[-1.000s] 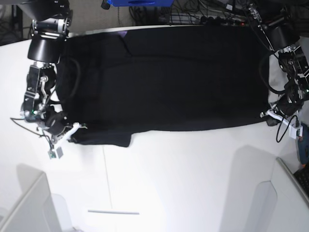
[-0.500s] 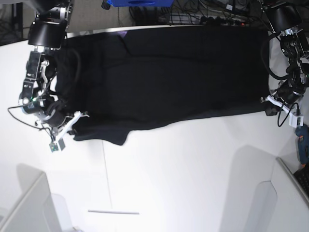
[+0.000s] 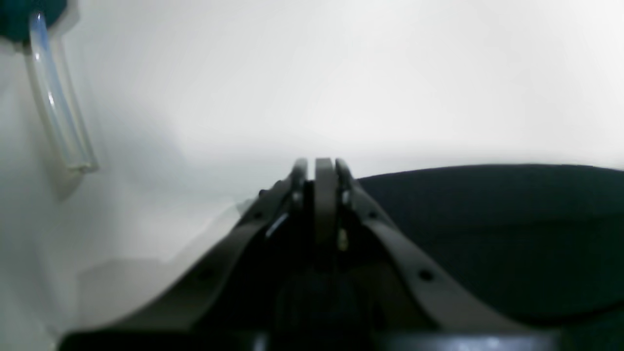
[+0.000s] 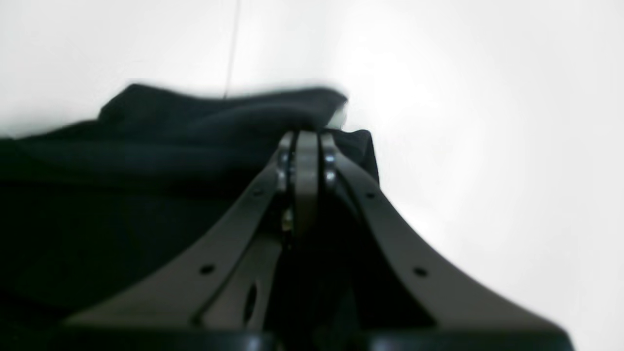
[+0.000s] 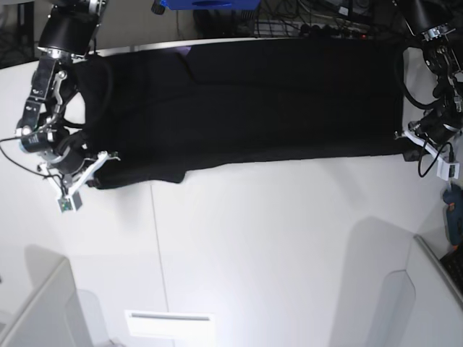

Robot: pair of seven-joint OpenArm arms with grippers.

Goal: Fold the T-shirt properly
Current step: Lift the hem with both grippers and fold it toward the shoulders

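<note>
Both pincers are clamped tight on cloth: the left pincer and right pincer each pinch a near corner of the T-shirt. It hangs by its near edge between them, held above the white tabletop, plain black side up. Judging by that, folding has barely begun; the sleeves and body remain to be folded. Its printed side is hidden, and both wrist views are blurred.

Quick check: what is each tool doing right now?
Left tool: shut, pinching the T-shirt edge.
Right tool: shut on the T-shirt's other end.
</note>
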